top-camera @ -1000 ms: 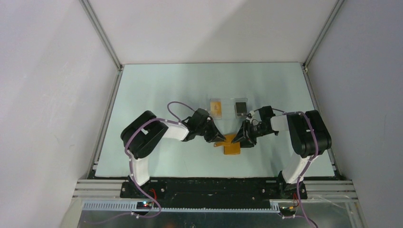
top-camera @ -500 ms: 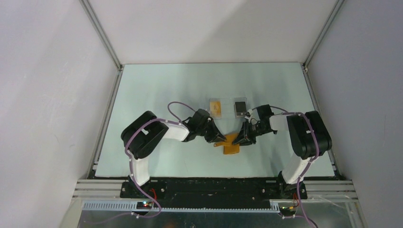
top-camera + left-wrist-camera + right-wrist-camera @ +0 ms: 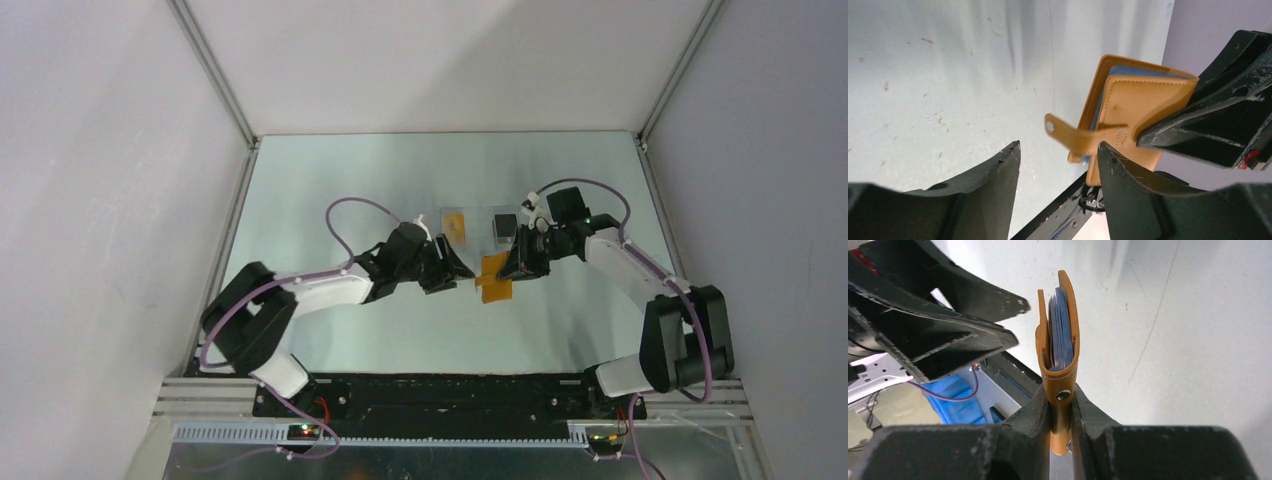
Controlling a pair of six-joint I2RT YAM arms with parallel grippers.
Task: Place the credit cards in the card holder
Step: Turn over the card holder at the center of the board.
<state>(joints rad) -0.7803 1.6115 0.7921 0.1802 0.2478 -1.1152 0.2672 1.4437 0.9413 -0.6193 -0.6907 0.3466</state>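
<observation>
Presently holds card holder [image 3: 1058,340] clenched by one edge in right tool [image 3: 1061,410], raised over counter's [image 3: 330,200] middle, toward near edge; presses leaves together, trapping blue credit cards [image 3: 1062,325] inside. Leaves left tool [image 3: 1058,150] released, jaws apart just beside clasp strap [image 3: 1068,135], probably free to catch and fasten it.

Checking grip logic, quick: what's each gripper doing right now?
Left gripper: open, holding nothing.
Right gripper: closed on the card holder.

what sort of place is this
Most likely a robotics test cell: plain white walls on aluminium framing enclose a pale table with left arm and right arm bolted at its near edge.
</observation>
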